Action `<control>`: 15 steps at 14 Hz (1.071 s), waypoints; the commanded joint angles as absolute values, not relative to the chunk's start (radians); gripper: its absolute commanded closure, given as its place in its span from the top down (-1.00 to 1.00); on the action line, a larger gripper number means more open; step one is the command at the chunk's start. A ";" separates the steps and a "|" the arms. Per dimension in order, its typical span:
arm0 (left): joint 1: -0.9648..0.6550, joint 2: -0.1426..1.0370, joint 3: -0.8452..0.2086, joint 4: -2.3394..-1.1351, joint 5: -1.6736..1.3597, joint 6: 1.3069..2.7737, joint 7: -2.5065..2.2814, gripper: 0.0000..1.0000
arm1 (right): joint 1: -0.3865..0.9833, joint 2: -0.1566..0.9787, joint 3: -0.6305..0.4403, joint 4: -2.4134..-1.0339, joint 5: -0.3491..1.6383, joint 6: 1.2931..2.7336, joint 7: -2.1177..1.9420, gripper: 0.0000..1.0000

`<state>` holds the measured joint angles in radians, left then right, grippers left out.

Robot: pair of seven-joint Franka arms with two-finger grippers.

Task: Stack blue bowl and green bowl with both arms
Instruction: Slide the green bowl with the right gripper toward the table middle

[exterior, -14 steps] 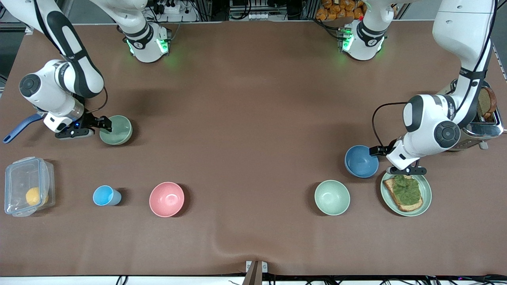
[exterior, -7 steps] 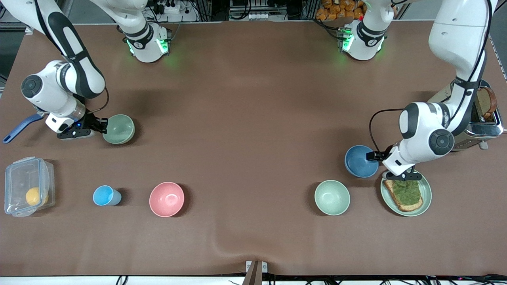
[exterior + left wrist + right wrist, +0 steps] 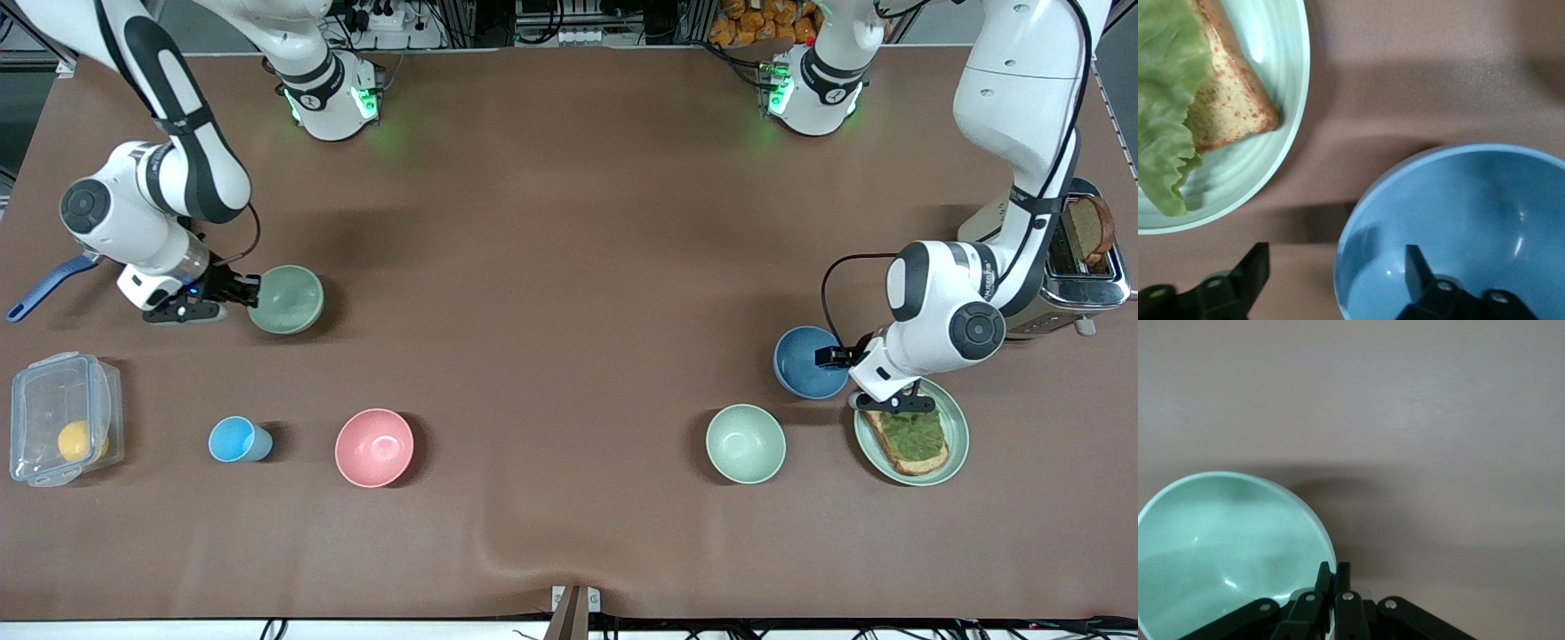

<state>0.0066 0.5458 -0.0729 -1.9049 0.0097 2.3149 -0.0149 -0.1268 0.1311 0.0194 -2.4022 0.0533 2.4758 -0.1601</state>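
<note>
Front view: right gripper (image 3: 250,291) pinches tilted green bowl (image 3: 286,300); left gripper (image 3: 846,369) straddles blue bowl (image 3: 803,359)

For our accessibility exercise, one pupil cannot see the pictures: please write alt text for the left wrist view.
The left gripper straddles the rim of the blue bowl, one finger inside the bowl and one outside, jaws still apart. Beside the bowl on the brown table is a green plate holding toast topped with lettuce.

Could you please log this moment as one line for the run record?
right hand: shut on green bowl rim | left hand: open, fingers either side of blue bowl rim, bowl on table
</note>
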 commanded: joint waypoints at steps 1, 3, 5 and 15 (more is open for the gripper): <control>0.005 0.557 -0.072 -1.890 0.026 2.319 -0.021 -0.64 | -0.033 0.081 0.021 -2.341 0.063 2.347 0.032 -1.00; 0.005 0.557 -0.072 -1.890 0.025 2.319 -0.025 -0.88 | 0.043 0.078 0.023 -2.341 0.064 2.352 0.147 -1.00; 0.009 0.555 -0.074 -1.890 0.023 2.319 -0.044 -1.00 | 0.116 0.071 0.023 -2.339 0.098 2.355 0.259 -1.00; 0.026 0.365 -0.162 -1.905 -0.151 2.192 -0.117 -1.00 | 0.550 0.081 0.020 -2.313 0.256 2.473 0.782 -1.00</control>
